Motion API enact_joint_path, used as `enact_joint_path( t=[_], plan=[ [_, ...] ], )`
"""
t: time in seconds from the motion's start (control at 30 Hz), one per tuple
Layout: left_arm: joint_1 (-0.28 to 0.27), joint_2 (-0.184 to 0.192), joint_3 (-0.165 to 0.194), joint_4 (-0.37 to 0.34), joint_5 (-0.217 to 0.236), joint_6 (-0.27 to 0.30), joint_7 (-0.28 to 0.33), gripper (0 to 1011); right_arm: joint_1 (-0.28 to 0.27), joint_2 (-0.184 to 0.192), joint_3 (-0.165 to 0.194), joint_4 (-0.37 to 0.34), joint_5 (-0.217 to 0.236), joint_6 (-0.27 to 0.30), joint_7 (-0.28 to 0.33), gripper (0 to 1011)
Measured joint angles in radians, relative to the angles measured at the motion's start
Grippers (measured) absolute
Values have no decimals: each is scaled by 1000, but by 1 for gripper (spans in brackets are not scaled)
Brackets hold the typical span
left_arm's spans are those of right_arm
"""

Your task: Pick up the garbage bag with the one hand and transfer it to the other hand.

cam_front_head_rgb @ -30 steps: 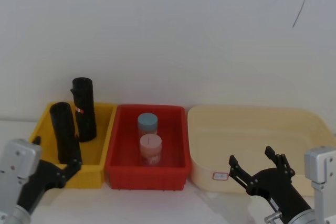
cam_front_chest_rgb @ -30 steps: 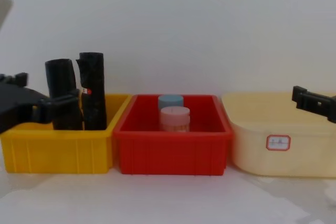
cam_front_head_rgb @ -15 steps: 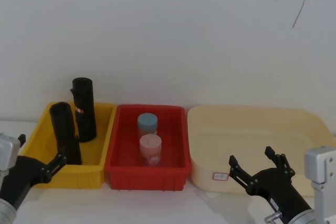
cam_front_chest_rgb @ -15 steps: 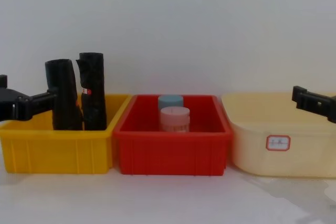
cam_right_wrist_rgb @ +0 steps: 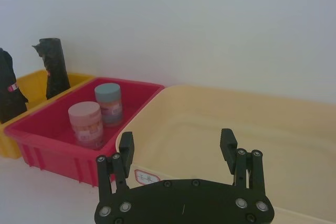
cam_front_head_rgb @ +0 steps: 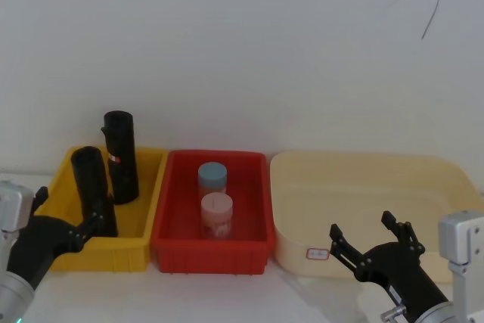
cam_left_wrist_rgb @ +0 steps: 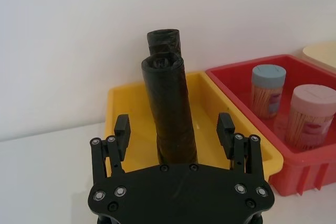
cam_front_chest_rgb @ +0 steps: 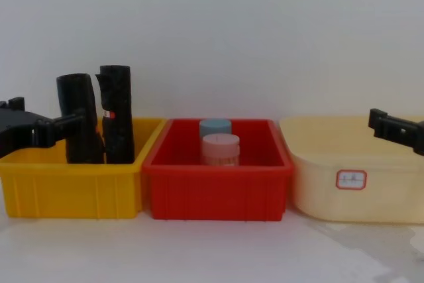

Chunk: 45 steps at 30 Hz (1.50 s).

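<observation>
The garbage bag (cam_front_head_rgb: 89, 183) is the thick black roll standing at the front of the yellow bin (cam_front_head_rgb: 145, 206), with a red-and-white sticker on its right side. My left gripper (cam_front_head_rgb: 66, 211) is open at the bin's front left. In the left wrist view the garbage bag (cam_left_wrist_rgb: 170, 103) rises in line with the gap between the fingers, and nothing is gripped. A slimmer black roll (cam_front_head_rgb: 121, 153) with a ragged top stands behind it. My right gripper (cam_front_head_rgb: 361, 226) hangs open and empty before the cream tub (cam_front_head_rgb: 363, 187).
A red bin (cam_front_head_rgb: 212, 251) in the middle holds a blue-lidded jar (cam_front_head_rgb: 212, 178) and a pink-lidded jar (cam_front_head_rgb: 217, 213). The three containers sit side by side against a white wall. Bare white table lies in front of them.
The left gripper swung away to the left, then edged back toward the front roll, its fingers now level with the roll's middle. The right gripper and both rolls stayed put.
</observation>
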<state>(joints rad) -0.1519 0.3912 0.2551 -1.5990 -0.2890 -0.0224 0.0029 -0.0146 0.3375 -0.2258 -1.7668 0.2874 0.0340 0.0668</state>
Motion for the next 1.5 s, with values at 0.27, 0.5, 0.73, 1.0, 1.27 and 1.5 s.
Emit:
enact_joint_path(
  t=[0.27,0.5,0.73,1.0,1.27,1.5],
  plan=[
    [-41,-26,1,53,-3,-19,-19,1001,0,0,0,0,0,0,0,999],
    [-83,-45,5,103,2,-33,-31,1001,0,0,0,0,0,0,0,1000],
    [-128,-65,10,161,14,-48,-42,1001,0,0,0,0,0,0,0,1000],
    [-172,-86,12,223,22,-62,-54,1001,0,0,0,0,0,0,0,999],
    [-210,-109,10,282,24,-79,-65,1001,0,0,0,0,0,0,0,1000],
    [-233,-128,2,326,21,-92,-73,996,0,0,0,0,0,0,0,1000]
  ],
)
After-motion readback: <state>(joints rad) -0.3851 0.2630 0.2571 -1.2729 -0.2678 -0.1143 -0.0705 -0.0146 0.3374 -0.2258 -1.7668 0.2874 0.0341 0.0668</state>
